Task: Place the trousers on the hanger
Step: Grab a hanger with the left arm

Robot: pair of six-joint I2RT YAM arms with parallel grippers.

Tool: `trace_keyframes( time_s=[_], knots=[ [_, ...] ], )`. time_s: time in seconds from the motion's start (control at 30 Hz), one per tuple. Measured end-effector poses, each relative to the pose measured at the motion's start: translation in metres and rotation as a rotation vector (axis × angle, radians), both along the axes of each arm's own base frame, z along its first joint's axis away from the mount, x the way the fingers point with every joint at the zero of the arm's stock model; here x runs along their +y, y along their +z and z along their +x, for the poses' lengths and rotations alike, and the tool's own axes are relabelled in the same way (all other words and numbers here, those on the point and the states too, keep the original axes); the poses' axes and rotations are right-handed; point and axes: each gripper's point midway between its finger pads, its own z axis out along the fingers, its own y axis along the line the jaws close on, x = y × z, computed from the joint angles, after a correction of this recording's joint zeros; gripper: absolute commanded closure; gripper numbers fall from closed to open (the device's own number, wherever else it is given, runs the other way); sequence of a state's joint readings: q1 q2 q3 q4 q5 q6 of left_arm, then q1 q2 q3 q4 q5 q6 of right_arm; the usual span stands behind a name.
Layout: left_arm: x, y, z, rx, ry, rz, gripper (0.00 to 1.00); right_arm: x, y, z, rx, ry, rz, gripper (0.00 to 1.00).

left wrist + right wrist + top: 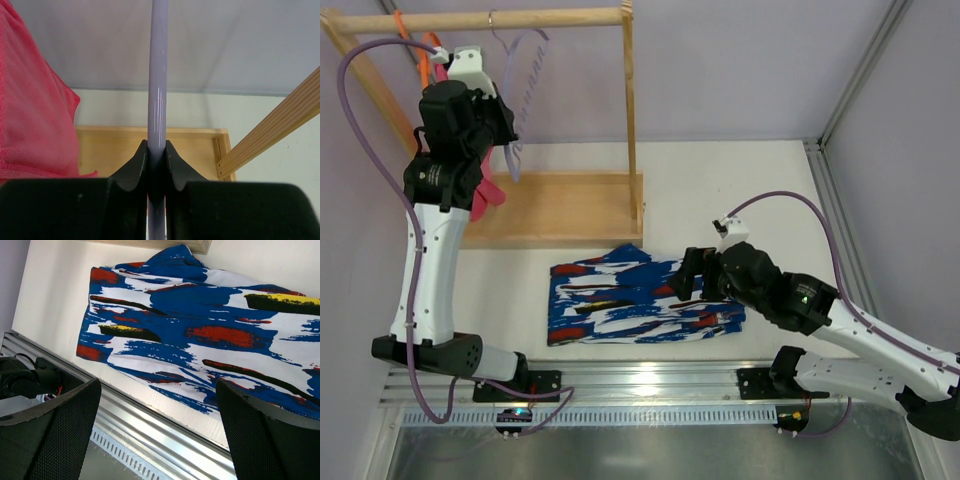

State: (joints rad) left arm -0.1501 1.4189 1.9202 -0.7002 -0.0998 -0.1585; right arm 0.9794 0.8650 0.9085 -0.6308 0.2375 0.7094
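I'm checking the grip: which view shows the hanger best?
Left wrist: the hanger is pinched between the left fingers, close up. Top view shows it small, hanging on the rail. Right wrist misses it.

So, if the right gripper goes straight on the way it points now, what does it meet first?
Most likely the trousers: the open right gripper aims at the cloth, with nothing seen in between. How far off they lie is unclear.
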Motion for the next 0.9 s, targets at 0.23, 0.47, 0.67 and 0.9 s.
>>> trace_keyframes(
  time_s=[0.23, 0.47, 0.67, 0.9],
  knots=[
    [-0.003, 0.017, -0.005, -0.039, -0.012, -0.026, 1.00, -0.001, 0.002, -0.001, -0.004, -0.001, 0.006, 0.02],
    [-0.001, 0.028, -0.015, -0.077, -0.011, -0.035, 1.00, -0.005, -0.009, -0.003, 0.008, -0.005, -0.008, 0.02],
    [0.001, 0.049, -0.030, -0.142, -0.011, -0.045, 1.00, -0.006, -0.010, -0.003, 0.010, -0.006, -0.009, 0.02],
    [0.005, 0.066, -0.039, -0.244, -0.002, -0.051, 1.00, -0.007, -0.006, -0.004, 0.008, -0.012, 0.010, 0.02]
  ],
)
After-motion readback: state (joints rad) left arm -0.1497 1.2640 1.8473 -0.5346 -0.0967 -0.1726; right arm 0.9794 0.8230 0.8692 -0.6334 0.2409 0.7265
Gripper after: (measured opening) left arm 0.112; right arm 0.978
